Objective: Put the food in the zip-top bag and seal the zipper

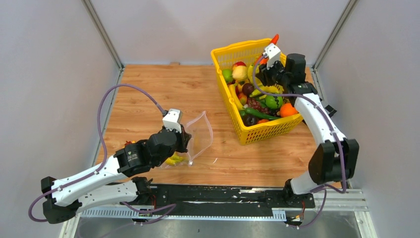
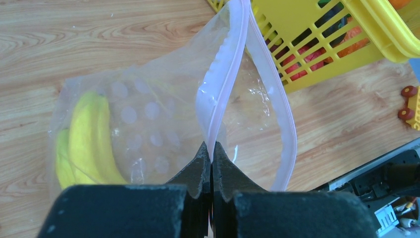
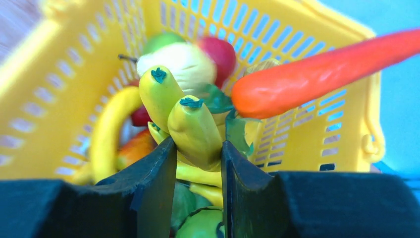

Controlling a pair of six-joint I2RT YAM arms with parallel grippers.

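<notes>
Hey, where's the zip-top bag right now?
In the top view the zip-top bag sits on the wooden table, left of the yellow basket; the left gripper pinches its open rim, and yellow bananas lie inside.

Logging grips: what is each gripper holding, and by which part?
Left gripper: the zip-top bag, pinched at the zipper strip of its open mouth. Right gripper: a yellow banana bunch in the basket, clamped across its middle.
</notes>
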